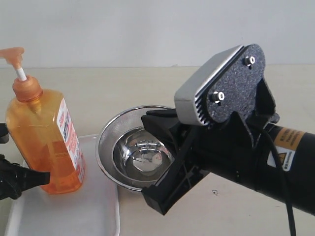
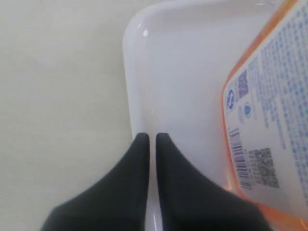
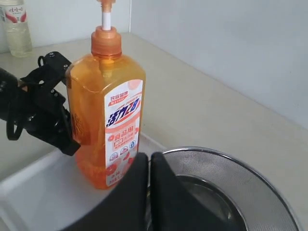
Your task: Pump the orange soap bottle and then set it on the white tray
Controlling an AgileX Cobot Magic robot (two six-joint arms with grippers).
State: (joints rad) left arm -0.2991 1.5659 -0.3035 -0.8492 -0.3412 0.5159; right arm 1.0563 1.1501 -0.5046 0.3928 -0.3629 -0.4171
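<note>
The orange soap bottle (image 1: 44,142) stands upright on the white tray (image 1: 74,211) at the left, pump head raised on its white stem. My left gripper (image 1: 45,177) is shut and empty, its tips low beside the bottle's base over the tray rim. In the left wrist view the gripper (image 2: 152,137) shows only a thin slit between its fingers, with the bottle's label (image 2: 269,96) alongside. My right gripper (image 1: 152,120) is shut and empty, hovering over the steel mesh bowl (image 1: 110,132). From the right wrist, the gripper (image 3: 149,156) sits in front of the bottle (image 3: 103,125) and apart from it.
The round mesh bowl (image 3: 231,168) with a smaller steel bowl (image 1: 142,157) inside it sits right next to the tray (image 3: 33,192). A clear plastic bottle (image 3: 17,26) stands far back near the wall. My right arm fills the lower right of the exterior view.
</note>
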